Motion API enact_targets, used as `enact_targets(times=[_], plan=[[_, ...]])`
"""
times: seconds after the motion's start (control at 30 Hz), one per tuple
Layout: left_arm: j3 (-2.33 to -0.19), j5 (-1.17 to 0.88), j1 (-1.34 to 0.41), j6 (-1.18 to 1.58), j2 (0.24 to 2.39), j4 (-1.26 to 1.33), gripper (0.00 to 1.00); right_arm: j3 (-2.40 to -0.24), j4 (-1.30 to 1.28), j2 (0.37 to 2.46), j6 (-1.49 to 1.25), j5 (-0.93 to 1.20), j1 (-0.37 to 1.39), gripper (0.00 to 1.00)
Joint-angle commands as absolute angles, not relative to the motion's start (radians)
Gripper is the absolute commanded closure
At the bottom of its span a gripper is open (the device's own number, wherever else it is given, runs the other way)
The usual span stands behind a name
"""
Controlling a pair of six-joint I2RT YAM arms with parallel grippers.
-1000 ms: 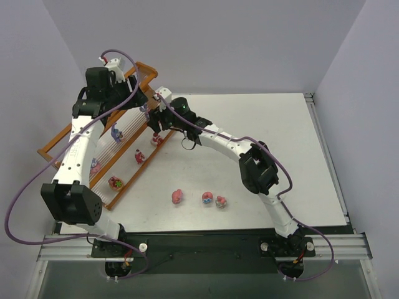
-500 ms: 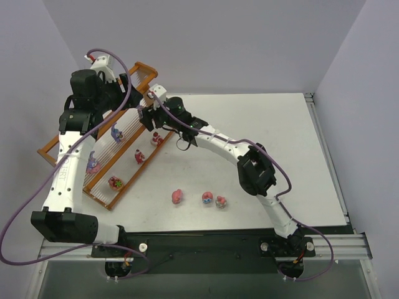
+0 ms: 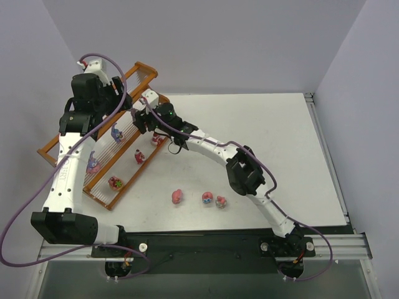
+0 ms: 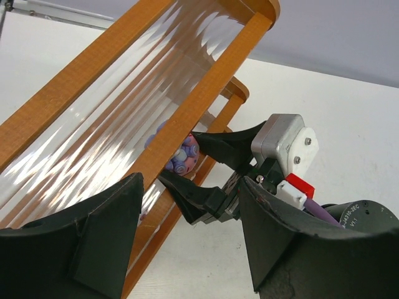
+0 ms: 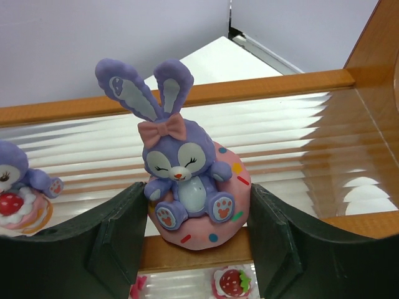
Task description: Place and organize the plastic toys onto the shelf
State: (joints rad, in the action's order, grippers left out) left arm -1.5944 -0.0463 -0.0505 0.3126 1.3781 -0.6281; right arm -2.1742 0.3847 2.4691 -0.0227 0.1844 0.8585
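Over the shelf (image 5: 368, 50), the right gripper (image 5: 194, 205) pinched a purple bunny toy (image 5: 184, 180) at a rail (image 5: 193, 256); another toy (image 5: 19, 187) sat on the rods (image 5: 280, 124). The left gripper (image 4: 190, 205) had its fingers wide apart.

Bright, even, diffuse overhead light; faint shadows on table (image 3: 293, 156); glare streaks on shelf (image 4: 106, 112) rods; wrist-view foregrounds slightly soft.

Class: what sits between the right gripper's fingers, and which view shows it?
A purple bunny toy on a pink donut base, at the shelf rail; right wrist view.
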Motion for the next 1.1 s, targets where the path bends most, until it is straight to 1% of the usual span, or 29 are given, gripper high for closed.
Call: enact_targets(times=[0.0, 0.27, 0.7, 1.07], plan=[[-1.608, 0.015, -0.046, 0.328, 1.361, -0.623, 0.28, -2.269, 0.477, 2.48, 0.018, 0.149, 0.864, 1.0], [-1.614, 0.02, -0.046, 0.33, 1.376, -0.623, 0.28, -2.338, 0.476, 2.531, 0.026, 0.112, 0.858, 1.0], [-1.611, 0.021, -0.046, 0.324, 1.387, -0.627, 0.28, -2.341, 0.476, 2.551, -0.055, 0.098, 0.83, 1.0], [-1.603, 0.02, -0.046, 0.319, 1.391, -0.627, 0.28, -2.347, 0.465, 2.566, -0.077, 0.08, 0.821, 0.94]])
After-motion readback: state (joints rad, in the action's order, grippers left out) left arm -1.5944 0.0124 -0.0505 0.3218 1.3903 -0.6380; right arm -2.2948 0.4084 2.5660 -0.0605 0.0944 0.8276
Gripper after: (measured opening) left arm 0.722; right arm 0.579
